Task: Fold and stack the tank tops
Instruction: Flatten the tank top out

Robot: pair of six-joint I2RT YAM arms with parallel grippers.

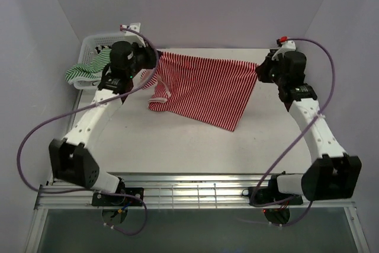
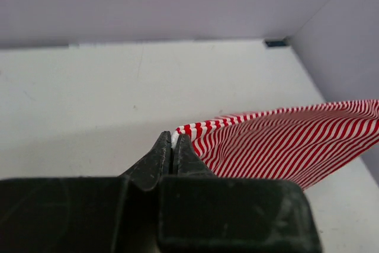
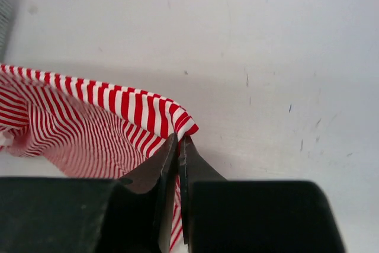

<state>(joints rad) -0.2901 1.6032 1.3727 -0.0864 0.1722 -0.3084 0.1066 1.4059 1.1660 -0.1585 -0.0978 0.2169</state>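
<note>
Top external view shows the red-and-white tank top stretched between the two arms over the far half of the white table, toward twelve o'clock from the bases. The left gripper pinches one upper corner at about eleven o'clock. The right gripper pinches the other at about one o'clock, and the cloth slopes down from them toward six o'clock. In the left wrist view the left gripper has its jaws pressed together on a striped edge, with the red-and-white tank top running off toward three o'clock. In the right wrist view the right gripper clamps a hemmed corner, and the fabric spreads toward nine o'clock. At ten o'clock stands a white mesh basket, the green-and-white tank top draped over its near rim.
</note>
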